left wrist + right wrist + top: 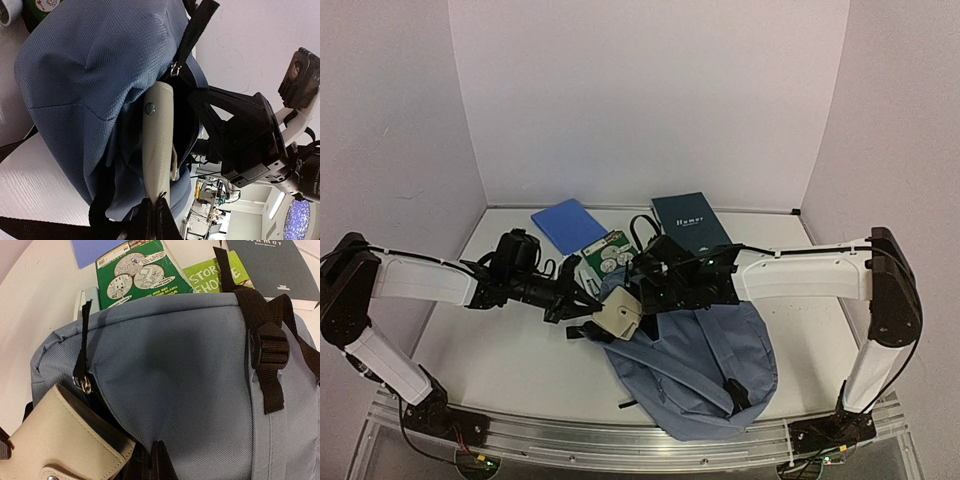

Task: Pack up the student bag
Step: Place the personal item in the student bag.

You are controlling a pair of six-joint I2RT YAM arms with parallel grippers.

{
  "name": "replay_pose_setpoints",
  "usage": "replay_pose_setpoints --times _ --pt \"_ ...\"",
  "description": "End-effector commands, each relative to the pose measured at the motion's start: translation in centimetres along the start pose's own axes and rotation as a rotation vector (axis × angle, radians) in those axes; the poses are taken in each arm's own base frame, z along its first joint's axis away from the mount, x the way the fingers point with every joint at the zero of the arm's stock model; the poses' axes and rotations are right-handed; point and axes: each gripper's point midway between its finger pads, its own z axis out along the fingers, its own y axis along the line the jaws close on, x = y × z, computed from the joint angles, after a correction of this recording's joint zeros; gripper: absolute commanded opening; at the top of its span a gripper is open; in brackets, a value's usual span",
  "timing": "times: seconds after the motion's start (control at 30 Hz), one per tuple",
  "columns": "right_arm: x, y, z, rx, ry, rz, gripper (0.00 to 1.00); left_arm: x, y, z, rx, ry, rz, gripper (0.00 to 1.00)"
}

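The white table (510, 350) carries the slate-blue bag (705, 365), which lies flat right of centre. Its bottom points at the near edge and its open mouth faces far and left, between the two arms. A black strap with a buckle runs down its right side. Beyond the bag, at the far side, the dark book (692, 222) lies right of centre. The blue book (569, 225) lies to its left, well apart from it. The green book (610, 255) lies between them and nearer, just behind the bag's top edge. A lime booklet (215, 275) beside the green book is partly hidden by the bag and its strap. A cream case (618, 316) with a snap stud sits at the bag's mouth, one end inside the dark lining. The left gripper (154, 214) is closed on the case's outer end. The right gripper (156, 459) has its fingers pressed together on the fabric at the edge of the bag's mouth.
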Motion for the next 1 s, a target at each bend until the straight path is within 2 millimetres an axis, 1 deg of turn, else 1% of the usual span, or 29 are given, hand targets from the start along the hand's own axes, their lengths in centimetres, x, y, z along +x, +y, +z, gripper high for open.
replay_pose_setpoints --times 0.0,0.1,0.17,0.23,0.33,0.43,0.5,0.63,0.8,0.9,0.97 --pt "-3.9 1.6 -1.2 -0.053 -0.106 0.064 0.0 -2.4 -2.4 0.7 0.046 -0.064 0.079 0.0" --pt "-4.0 1.5 -1.1 -0.049 -0.11 0.071 0.0 -2.9 -1.7 1.7 0.014 -0.092 0.08 0.0" --pt "-4.1 1.8 -1.0 -0.055 -0.11 0.077 0.0 -3.2 -1.7 2.5 0.005 -0.115 0.088 0.0" --pt "-4.1 2.0 -0.8 -0.057 -0.109 0.08 0.0 -3.6 -2.2 3.4 0.01 -0.141 0.102 0.0" --pt "-4.2 2.1 -0.7 -0.058 -0.114 0.089 0.0 -3.6 -3.2 4.7 0.031 -0.141 0.116 0.0" --pt "-4.2 2.4 -0.6 -0.073 -0.113 0.098 0.0 -3.5 -3.4 6.4 0.036 -0.12 0.117 0.0" --pt "-4.1 2.8 -0.4 -0.089 -0.11 0.102 0.0 -3.7 -3.4 7.2 0.042 -0.123 0.116 0.0" --pt "-4.1 3.1 -0.3 -0.101 -0.112 0.106 0.0 -4.9 -3.4 8.0 0.032 -0.184 0.136 0.0" --pt "-4.6 3.3 -0.5 -0.109 -0.135 0.128 0.0 -6.2 -3.9 8.7 -0.008 -0.274 0.204 0.0" --pt "-4.9 3.2 -0.7 -0.109 -0.147 0.144 0.0 -7.1 -3.7 8.5 -0.043 -0.35 0.218 0.0" --pt "-5.0 2.9 -0.8 -0.099 -0.158 0.161 0.0 -7.2 -3.8 8.2 -0.05 -0.392 0.224 0.0"
